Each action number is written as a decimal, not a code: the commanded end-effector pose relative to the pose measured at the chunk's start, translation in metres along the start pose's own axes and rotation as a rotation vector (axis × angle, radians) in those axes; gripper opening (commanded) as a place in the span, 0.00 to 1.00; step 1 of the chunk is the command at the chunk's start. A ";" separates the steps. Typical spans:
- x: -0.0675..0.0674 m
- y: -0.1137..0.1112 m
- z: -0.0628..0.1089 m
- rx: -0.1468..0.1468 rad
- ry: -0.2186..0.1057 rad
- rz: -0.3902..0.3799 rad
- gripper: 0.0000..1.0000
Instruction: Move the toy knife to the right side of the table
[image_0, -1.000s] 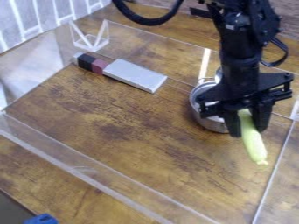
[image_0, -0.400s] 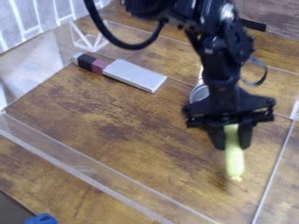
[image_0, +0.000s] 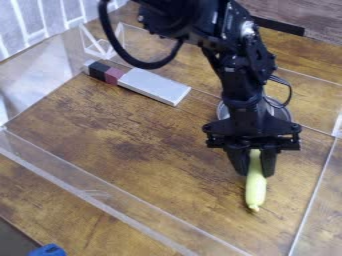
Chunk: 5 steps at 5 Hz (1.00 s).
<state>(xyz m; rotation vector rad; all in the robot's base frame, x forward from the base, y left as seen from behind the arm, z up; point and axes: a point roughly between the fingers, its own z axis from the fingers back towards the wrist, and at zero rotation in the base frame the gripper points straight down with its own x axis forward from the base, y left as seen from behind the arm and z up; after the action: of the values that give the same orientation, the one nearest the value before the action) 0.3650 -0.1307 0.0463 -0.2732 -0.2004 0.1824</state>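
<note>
Here the fingers (image_0: 253, 150) pinch the toy knife (image_0: 254, 187) — grey slab (image_0: 142, 84) well apart.

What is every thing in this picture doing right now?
toy knife: held by its top end, hanging down, tip at the table.
tool: shut on the toy knife.
grey slab: lying flat, untouched.
steel pot: mostly hidden behind the arm.

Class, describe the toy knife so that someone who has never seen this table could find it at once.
Start at the dark wooden table with low clear walls and follow the black robot arm down to its gripper on the right side. The toy knife hangs from that gripper, tip near the wood. It is a slim yellow-green stick, unlike the flat grey slab at the back.
</note>
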 end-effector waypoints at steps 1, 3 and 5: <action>0.025 -0.004 0.018 -0.022 -0.054 -0.031 0.00; 0.028 -0.004 0.041 -0.024 -0.062 -0.012 0.00; 0.022 0.001 0.030 -0.015 -0.062 0.024 1.00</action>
<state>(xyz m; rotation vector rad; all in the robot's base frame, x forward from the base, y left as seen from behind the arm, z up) 0.3714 -0.1213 0.0452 -0.2552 -0.1745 0.2116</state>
